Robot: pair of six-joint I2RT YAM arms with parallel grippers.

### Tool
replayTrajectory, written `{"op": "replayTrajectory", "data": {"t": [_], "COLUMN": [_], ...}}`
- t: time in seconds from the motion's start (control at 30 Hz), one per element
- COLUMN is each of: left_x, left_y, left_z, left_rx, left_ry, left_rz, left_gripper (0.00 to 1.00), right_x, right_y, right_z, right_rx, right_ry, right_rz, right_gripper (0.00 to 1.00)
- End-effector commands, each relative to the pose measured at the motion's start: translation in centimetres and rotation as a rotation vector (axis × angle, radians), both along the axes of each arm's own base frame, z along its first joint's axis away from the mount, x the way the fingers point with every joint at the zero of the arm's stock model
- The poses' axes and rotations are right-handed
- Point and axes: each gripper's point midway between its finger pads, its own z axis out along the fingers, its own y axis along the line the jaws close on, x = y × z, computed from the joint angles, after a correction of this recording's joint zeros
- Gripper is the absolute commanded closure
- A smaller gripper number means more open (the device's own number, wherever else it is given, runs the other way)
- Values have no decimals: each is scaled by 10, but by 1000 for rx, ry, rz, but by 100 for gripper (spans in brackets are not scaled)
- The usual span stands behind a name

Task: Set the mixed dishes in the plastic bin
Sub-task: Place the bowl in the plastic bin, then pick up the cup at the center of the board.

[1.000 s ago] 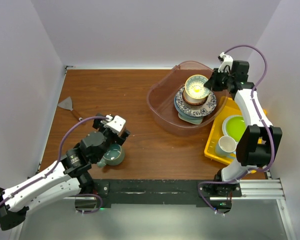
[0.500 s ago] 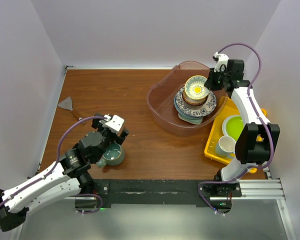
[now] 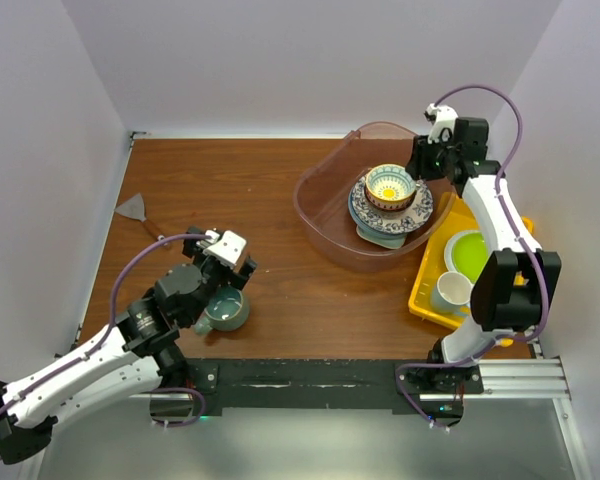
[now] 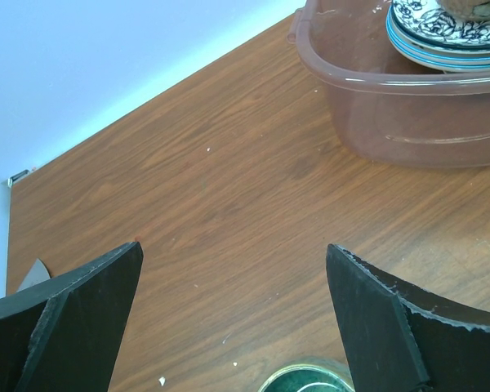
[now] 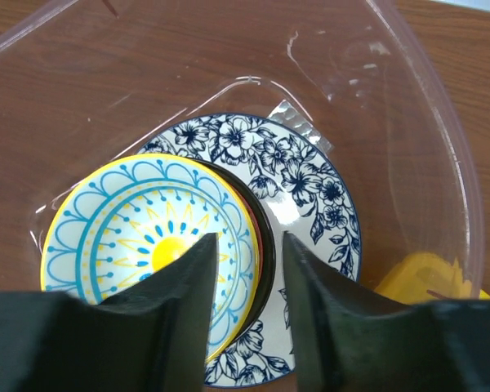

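Right wrist view: the right claw (image 5: 249,241) hangs over the near rim of the yellow-teal bowl (image 5: 139,245), its fingers parted by only a narrow gap with the rim running beneath that gap. They have let go of the rim. The bowl sits mouth up and level, nested in a red bowl on the blue-patterned plate (image 5: 302,180), all inside the plastic bin (image 5: 441,163). Being round, it has no long axis to speak of. So this dish looks as good as placed, and the step in hand is likely the release. Next, the claw would need to spread and lift straight up, clear of the bin's high wall and the yellow tray (image 5: 425,278) just beside it. Across the counter (image 4: 229,180), the left claw (image 4: 233,247) is spread wide and empty, poised above the grey-teal mug (image 4: 304,377). The mug stands upright, mouth up, near the front edge and well apart from the bin. It appears to be the last dish outside, and taking it calls for a descent over its rim. Its handle direction is unclear.
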Motion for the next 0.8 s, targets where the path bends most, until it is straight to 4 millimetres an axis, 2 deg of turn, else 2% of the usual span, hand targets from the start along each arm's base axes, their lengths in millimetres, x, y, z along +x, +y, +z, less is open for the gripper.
{"op": "replayTrajectory", "data": {"t": [0.0,0.03,0.07,0.1,0.13,0.2,0.23,0.27,0.3,0.33,0.37,0.53,0.63,0.77], "left_x": [0,0,0,0,0,0,1,2,2,3,3,6,6,3], "left_y": [-1,-1,0,0,0,0,0,0,0,0,-1,0,-2,-5], "left_z": [11,12,13,13,13,13,13,12,12,10,10,7,6,-2], "left_rx": [-72,-79,-84,-88,-91,-96,-97,-97,-101,-98,-98,-109,-129,-155], "left_ry": [-30,-33,-34,-35,-35,-31,-30,-27,-23,-17,-17,4,22,82], "left_rz": [0,0,2,-1,-1,-1,2,3,0,2,1,9,6,9], "left_gripper": [0,0,0,0,0,0,0,0,0,0,0,0,0,0], "right_x": [-9,-15,-23,-29,-37,-55,-65,-70,-84,-91,-96,-135,-150,-159], "right_y": [-4,-3,-2,0,2,14,16,21,29,31,33,53,63,68], "right_z": [61,59,74,77,71,89,82,87,99,90,93,93,88,81], "right_rx": [-33,-36,-35,-33,-34,-11,0,12,33,44,50,114,145,159], "right_ry": [-167,-166,-206,-217,-209,-266,-263,-286,-329,-318,-341,-386,-401,-394], "right_rz": [-4,1,13,26,45,109,130,152,200,213,226,369,441,485], "right_gripper": [53,48,45,42,36,29,23,18,14,6,2,2,2,2]}}
